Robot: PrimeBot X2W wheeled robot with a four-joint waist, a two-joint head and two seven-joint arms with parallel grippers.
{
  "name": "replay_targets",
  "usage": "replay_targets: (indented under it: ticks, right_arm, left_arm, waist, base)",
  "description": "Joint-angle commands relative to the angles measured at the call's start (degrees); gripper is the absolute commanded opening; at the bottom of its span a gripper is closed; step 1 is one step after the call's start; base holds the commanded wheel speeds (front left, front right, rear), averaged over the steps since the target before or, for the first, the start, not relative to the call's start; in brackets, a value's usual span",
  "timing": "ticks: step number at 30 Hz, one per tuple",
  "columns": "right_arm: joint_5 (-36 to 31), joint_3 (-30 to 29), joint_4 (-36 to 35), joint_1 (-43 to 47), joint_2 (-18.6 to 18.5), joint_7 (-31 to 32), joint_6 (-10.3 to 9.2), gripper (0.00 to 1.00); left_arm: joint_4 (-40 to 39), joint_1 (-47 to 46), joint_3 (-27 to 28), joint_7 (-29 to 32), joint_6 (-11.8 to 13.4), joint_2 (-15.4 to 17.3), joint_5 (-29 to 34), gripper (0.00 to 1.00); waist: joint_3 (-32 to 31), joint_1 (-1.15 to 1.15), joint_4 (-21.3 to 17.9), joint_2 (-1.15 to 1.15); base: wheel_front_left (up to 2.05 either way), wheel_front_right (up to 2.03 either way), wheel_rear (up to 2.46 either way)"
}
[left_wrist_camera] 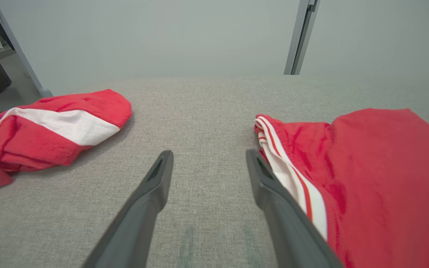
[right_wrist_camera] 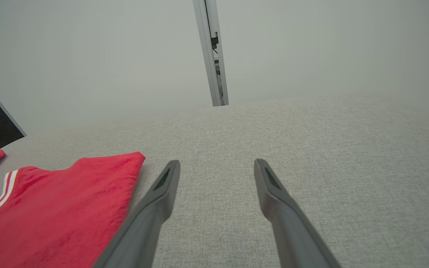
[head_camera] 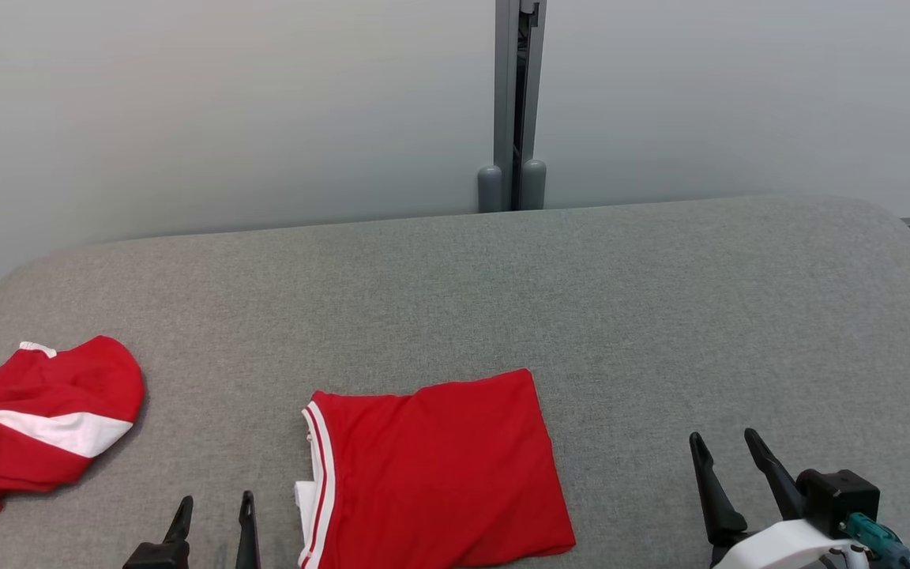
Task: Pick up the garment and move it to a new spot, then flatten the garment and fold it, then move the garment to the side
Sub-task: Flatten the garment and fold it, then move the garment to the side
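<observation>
A red garment point(head_camera: 439, 466), folded into a flat rectangle with a white-striped edge on its left, lies near the front middle of the grey fabric surface point(head_camera: 581, 300). My left gripper point(head_camera: 216, 499) stands open just left of that striped edge, with nothing between its fingers. In the left wrist view the left gripper point(left_wrist_camera: 209, 152) has the folded garment point(left_wrist_camera: 378, 178) beside its right finger. My right gripper point(head_camera: 723, 435) is open and empty over bare fabric, to the right of the garment. The right wrist view shows the right gripper point(right_wrist_camera: 216, 161) with the garment point(right_wrist_camera: 58, 208) at its lower left.
A second red garment with a white band point(head_camera: 44, 423) lies crumpled at the surface's left edge; the left wrist view shows this crumpled garment point(left_wrist_camera: 50, 130) too. Pale wall panels and a grey post point(head_camera: 514, 103) stand behind the rounded far edge.
</observation>
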Motion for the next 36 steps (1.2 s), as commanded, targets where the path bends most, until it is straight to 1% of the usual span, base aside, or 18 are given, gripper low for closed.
replay_targets:
  ticks: [1,6,9,10,12,17,20,27,30,31,32,33,34,36]
  right_arm:
    - [0.01,0.09,0.29,0.65,-0.26,-0.25,0.00,1.00]
    - [1.27,0.62,1.89,0.32,-0.24,-0.26,0.00,1.00]
    - [1.34,3.08,2.76,-0.79,-0.23,-0.26,0.00,1.00]
    - [1.34,3.08,2.76,-0.79,-0.23,-0.26,0.00,1.00]
    - [1.27,5.45,4.08,-1.81,-0.25,-0.26,0.00,1.00]
    - [4.10,11.52,7.64,-5.83,-0.27,-0.26,0.00,1.00]
    - [5.64,14.20,9.84,-9.05,-0.33,-0.25,0.00,1.00]
    - [10.14,15.65,17.93,-14.44,-0.27,-0.26,0.00,1.00]
    - [13.07,17.94,20.84,-15.66,-0.31,-0.25,0.00,1.00]
    - [13.92,19.20,21.67,-15.96,-0.30,-0.23,0.00,0.87]
    - [14.94,20.26,22.73,-16.22,-0.30,-0.07,0.00,0.50]
    - [15.78,21.08,23.38,-16.43,-0.29,-0.06,0.00,0.26]
    - [16.12,21.46,23.83,-16.86,-0.28,-0.05,0.00,0.00]
    - [16.46,21.27,24.42,-17.54,-0.30,-0.07,-0.02,0.00]
  left_arm:
    - [-0.43,0.43,0.18,0.00,0.26,0.24,-0.16,1.00]
    - [-0.58,0.41,-0.25,0.00,-0.04,0.22,0.06,1.00]
    - [-0.64,-0.19,-0.70,0.00,-0.19,0.25,-0.12,1.00]
    - [-0.64,-0.19,-0.70,0.00,-0.19,0.25,-0.12,1.00]
    - [-0.74,-0.48,-1.23,0.00,-0.29,0.23,-0.04,1.00]
    - [-0.37,-1.92,-2.52,0.00,-0.93,0.24,0.99,1.00]
    - [-0.08,-3.42,-3.10,0.00,-1.42,0.23,1.48,1.00]
    - [0.54,-5.91,-3.85,0.00,-2.29,0.23,2.20,1.00]
    - [0.65,-6.15,-3.90,0.00,-2.45,0.21,2.27,1.00]
    - [0.70,-6.12,-3.89,0.00,-2.46,0.22,2.27,1.00]
    - [0.74,-6.13,-3.85,0.00,-2.49,0.23,2.27,1.00]
    - [0.78,-6.13,-3.79,0.00,-2.47,0.22,2.27,1.00]
    - [0.81,-6.09,-3.66,0.00,-2.46,0.22,2.33,1.00]
    - [0.84,-5.72,-3.25,0.00,-2.52,0.22,2.51,1.00]
  waist:
    - [-0.11,0.00,0.09,0.00]
    - [0.15,0.00,0.64,0.00]
    - [0.92,0.00,1.32,0.00]
    - [0.92,0.00,1.32,0.00]
    - [1.63,0.00,1.91,0.00]
    - [3.71,0.00,4.40,0.00]
    - [5.81,0.00,6.33,0.00]
    - [8.90,0.00,10.41,0.00]
    - [9.34,0.00,11.25,0.00]
    - [9.42,0.00,11.41,0.00]
    - [9.48,0.00,11.48,0.00]
    - [9.49,0.00,11.48,0.00]
    - [9.44,0.00,11.37,0.00]
    - [9.08,0.00,10.74,0.00]
  base:
    - [0.00,0.00,0.00]
    - [0.00,0.00,0.00]
    - [0.00,0.00,0.00]
    - [0.00,0.00,0.00]
    - [0.00,0.00,0.00]
    - [0.00,0.00,0.00]
    - [0.00,0.00,0.00]
    - [0.00,0.00,0.00]
    - [0.00,0.00,0.00]
    - [0.00,0.00,0.00]
    - [0.00,0.00,0.00]
    - [0.00,0.00,0.00]
    - [0.00,0.00,0.00]
    - [0.00,0.00,0.00]
